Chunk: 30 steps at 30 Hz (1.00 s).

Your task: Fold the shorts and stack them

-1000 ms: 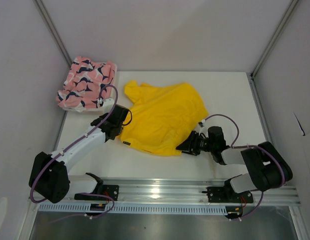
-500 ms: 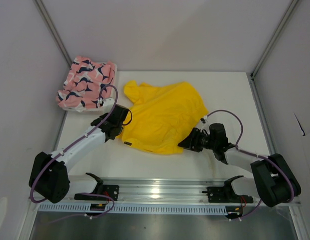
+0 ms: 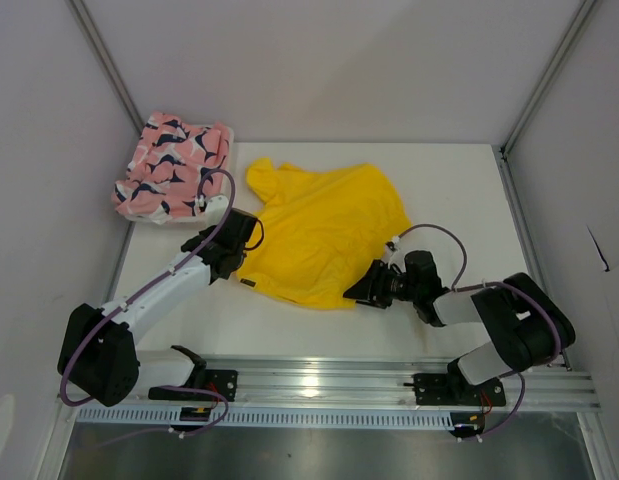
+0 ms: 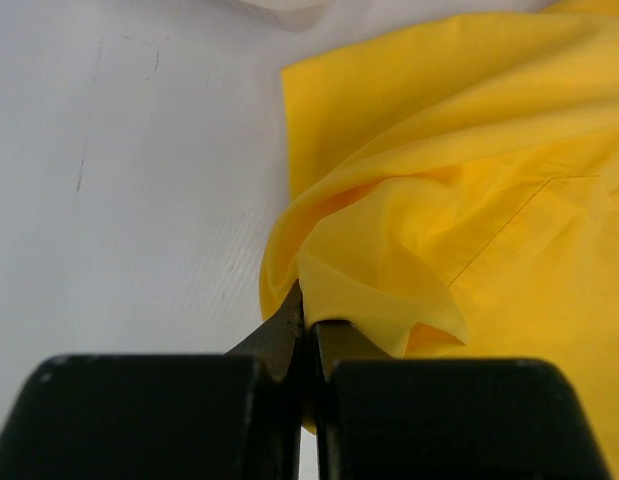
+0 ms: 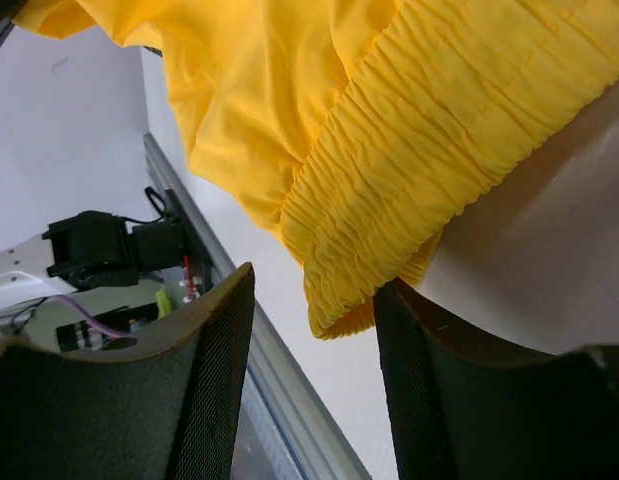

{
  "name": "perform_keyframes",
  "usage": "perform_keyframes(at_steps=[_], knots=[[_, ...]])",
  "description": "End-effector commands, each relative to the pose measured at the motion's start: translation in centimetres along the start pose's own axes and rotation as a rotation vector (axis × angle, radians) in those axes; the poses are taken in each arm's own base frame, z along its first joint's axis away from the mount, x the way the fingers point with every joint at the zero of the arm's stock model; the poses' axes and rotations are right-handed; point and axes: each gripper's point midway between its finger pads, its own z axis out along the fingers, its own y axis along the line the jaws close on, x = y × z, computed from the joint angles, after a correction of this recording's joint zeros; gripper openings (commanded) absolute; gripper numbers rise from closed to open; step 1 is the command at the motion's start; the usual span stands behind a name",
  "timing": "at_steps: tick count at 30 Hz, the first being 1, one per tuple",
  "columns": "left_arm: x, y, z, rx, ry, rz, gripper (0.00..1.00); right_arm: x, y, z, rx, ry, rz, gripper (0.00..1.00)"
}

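Note:
The yellow shorts (image 3: 324, 235) lie spread and rumpled in the middle of the white table. My left gripper (image 3: 239, 262) is shut on a fold of their left edge; the left wrist view shows the yellow shorts (image 4: 469, 200) pinched at the jaw tips of the left gripper (image 4: 309, 320). At the shorts' near right corner my right gripper (image 3: 357, 292) stands open. In the right wrist view the ribbed waistband (image 5: 389, 220) hangs between the two fingers of the right gripper (image 5: 314, 285), ungripped. The pink printed shorts (image 3: 174, 167) lie bunched at the far left corner.
An aluminium rail (image 3: 319, 380) runs along the table's near edge, close below the right gripper. White walls with metal frame posts close in the left, back and right sides. A purple cable (image 3: 429, 235) loops above the right wrist.
My right gripper has barely moved at the waistband corner of the yellow shorts, still open. The left arm has stayed put, holding its fold.

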Motion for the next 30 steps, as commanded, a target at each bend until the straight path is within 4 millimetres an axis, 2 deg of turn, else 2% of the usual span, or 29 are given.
perform_keyframes(at_steps=[1,2,9,16,25,30], knots=[[-0.6,0.4,-0.1,-0.006,-0.023,-0.005,0.00,-0.4,1.2,0.5,-0.091,-0.034,0.002,0.53],[-0.4,0.5,0.0,-0.007,-0.023,-0.006,0.00,-0.6,1.6,0.6,-0.114,-0.050,-0.001,0.52],[0.0,0.8,-0.1,-0.007,-0.021,-0.004,0.00,-0.6,0.2,0.3,-0.100,-0.135,0.140,0.52],[0.1,0.8,-0.1,0.001,-0.020,-0.011,0.00,-1.0,1.4,0.2,-0.179,-0.170,0.154,0.52],[0.3,0.9,0.0,-0.002,-0.017,-0.006,0.00,-1.1,1.8,1.8,-0.234,-0.150,0.175,0.50],[0.3,0.8,-0.1,0.004,-0.016,-0.009,0.00,-0.6,2.9,2.7,-0.265,-0.124,0.154,0.43]])
